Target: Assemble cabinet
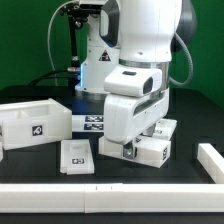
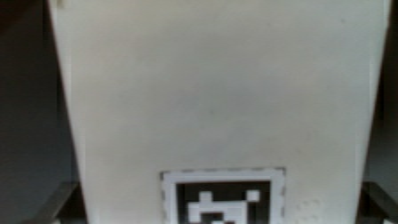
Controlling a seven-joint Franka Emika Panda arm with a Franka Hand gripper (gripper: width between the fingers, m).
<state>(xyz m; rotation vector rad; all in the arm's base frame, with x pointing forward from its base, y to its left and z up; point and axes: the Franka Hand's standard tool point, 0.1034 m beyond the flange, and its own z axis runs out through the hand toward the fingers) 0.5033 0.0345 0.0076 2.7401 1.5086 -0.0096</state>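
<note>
Black tabletop, white arm stooped low over it.
Its gripper meets a tagged white block; the fingers clamp it. The box frame lies apart.

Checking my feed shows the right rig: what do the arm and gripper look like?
The arm is glossy white with rounded casings and silver bands at the joints; what looks like a black cable loops beside it. The gripper has a boxy white body with dark fingers below. No markings are legible on either.
</note>
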